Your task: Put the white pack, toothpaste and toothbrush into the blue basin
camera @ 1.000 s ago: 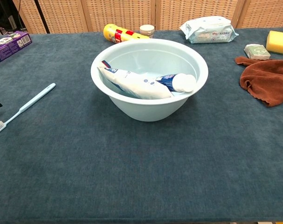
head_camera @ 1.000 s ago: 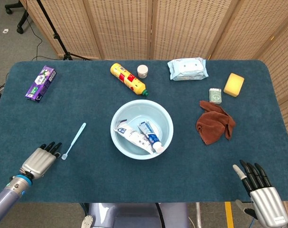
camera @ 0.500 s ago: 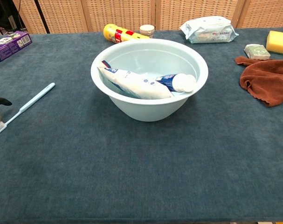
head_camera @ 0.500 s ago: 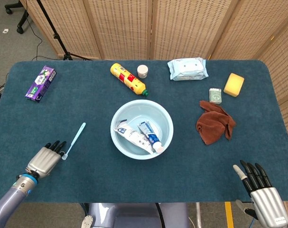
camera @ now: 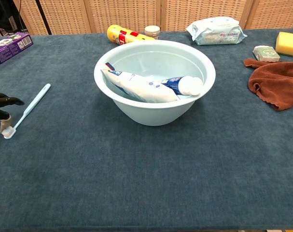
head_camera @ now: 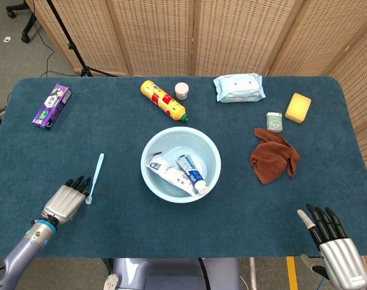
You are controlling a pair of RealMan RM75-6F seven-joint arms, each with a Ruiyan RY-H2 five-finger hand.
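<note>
The light blue basin [head_camera: 184, 141] [camera: 156, 112] stands mid-table. Inside it lie a white pack with blue print [head_camera: 167, 174] [camera: 139, 87] and a toothpaste tube [head_camera: 191, 170] [camera: 182, 85] side by side. A pale blue toothbrush [head_camera: 95, 176] [camera: 29, 107] lies flat on the cloth, left of the basin. My left hand [head_camera: 66, 202] [camera: 1, 105] rests near the front left edge with its fingers stretched out, and the fingertips touch the brush's head end. It grips nothing. My right hand [head_camera: 334, 244] is at the front right corner, fingers spread and empty, and shows only in the head view.
Along the back are a purple box [head_camera: 51, 106], a yellow bottle [head_camera: 163, 99], a small jar [head_camera: 181, 90] and a wipes pack [head_camera: 239, 87]. On the right lie a yellow sponge [head_camera: 298, 107], a small green bar [head_camera: 274, 121] and a brown cloth [head_camera: 274, 155].
My left hand has slid right and forward, pushing the toothbrush's head end along. The brush has swung to lie nearly straight away from me. The right hand has stayed still.
</note>
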